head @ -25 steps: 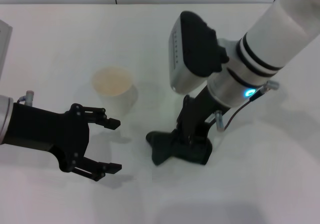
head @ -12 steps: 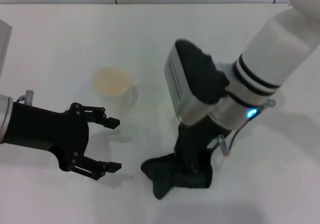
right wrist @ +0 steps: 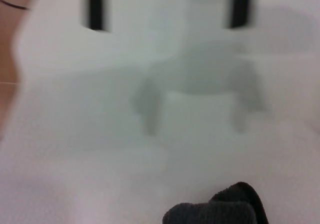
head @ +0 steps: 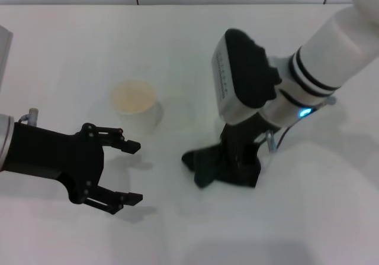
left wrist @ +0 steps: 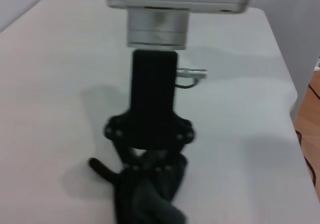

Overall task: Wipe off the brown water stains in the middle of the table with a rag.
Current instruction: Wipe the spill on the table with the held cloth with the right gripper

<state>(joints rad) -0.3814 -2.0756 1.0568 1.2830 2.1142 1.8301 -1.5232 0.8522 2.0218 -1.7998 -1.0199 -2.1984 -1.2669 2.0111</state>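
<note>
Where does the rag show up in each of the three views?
Head view: rag on the table, centre-right, under the right gripper.
Left wrist view: rag at bottom centre, below that gripper.
Right wrist view: rag at the bottom edge.
Shared landmark: the white table.

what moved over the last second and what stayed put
The right gripper, shut on the rag, dragged it across the table: first toward the robot, then back away and to the robot's right. No brown stain shows now. The left gripper stayed open and parked near the cup, which did not move.
</note>
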